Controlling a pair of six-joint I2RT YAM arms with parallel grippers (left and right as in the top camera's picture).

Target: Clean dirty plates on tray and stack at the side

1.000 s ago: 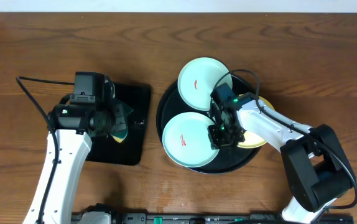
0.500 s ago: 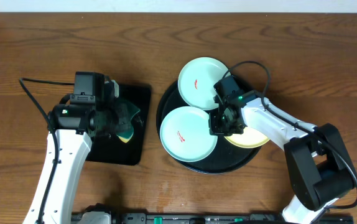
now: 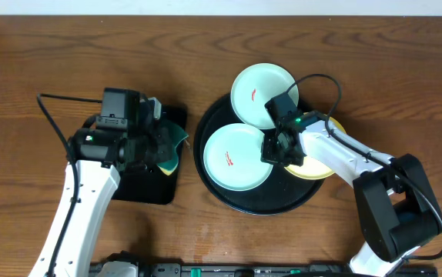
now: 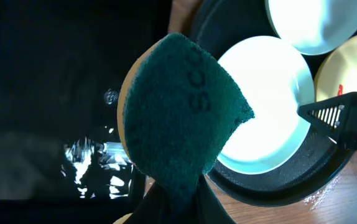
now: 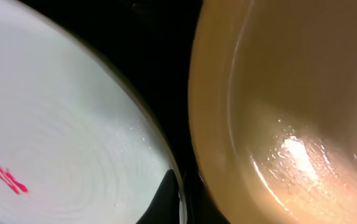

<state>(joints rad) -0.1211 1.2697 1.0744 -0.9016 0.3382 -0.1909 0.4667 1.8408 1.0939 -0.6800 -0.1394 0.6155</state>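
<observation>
Steadying the near mint plate (image 3: 232, 158) inside the round tray (image 3: 282, 196), the right gripper (image 3: 276, 148) pinches its rim. The left gripper (image 3: 158, 146) clenches a sponge (image 4: 181, 112) just beside the tray. Next, probably, the sponge must reach the red smear (image 3: 226, 160).

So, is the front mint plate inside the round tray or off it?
Inside. The overhead view shows the front mint plate lying wholly within the raised rim of the round tray.
</observation>
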